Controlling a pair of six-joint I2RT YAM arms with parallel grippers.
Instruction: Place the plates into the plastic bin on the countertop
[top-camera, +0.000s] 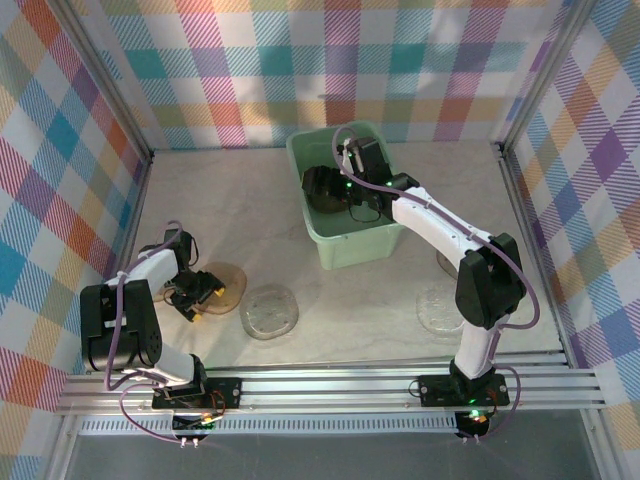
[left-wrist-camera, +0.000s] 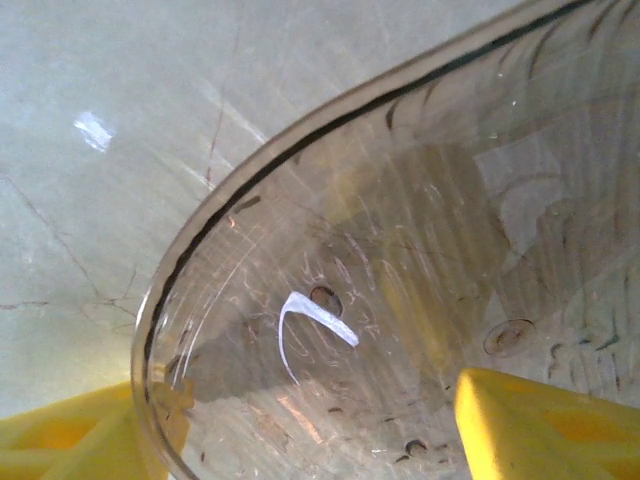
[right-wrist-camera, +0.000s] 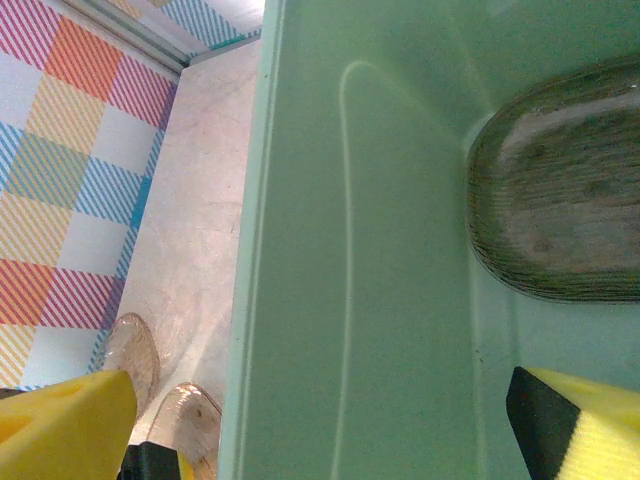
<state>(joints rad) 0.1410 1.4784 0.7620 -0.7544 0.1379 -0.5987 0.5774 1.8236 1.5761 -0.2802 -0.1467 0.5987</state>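
Observation:
The mint-green plastic bin (top-camera: 352, 240) stands at the back centre of the countertop (top-camera: 240, 210). My right gripper (top-camera: 358, 195) hangs open over its inside; in the right wrist view the gripper (right-wrist-camera: 320, 385) has the bin's wall (right-wrist-camera: 350, 300) between its spread yellow fingers, holding nothing. A dark smoky plate (right-wrist-camera: 560, 200) lies in the bin (top-camera: 325, 188). My left gripper (top-camera: 200, 292) is low over an amber plate (top-camera: 228, 285) at the left. In the left wrist view the gripper (left-wrist-camera: 300, 395) is open, the plate (left-wrist-camera: 420, 260) spanning the gap, its rim over the left finger.
A clear plate (top-camera: 268, 311) lies near the front centre. Two more plates (top-camera: 440, 305) (top-camera: 447, 262) sit on the right beside my right arm, also seen outside the bin (right-wrist-camera: 130, 350). Plaid walls (top-camera: 60, 150) enclose the counter on three sides.

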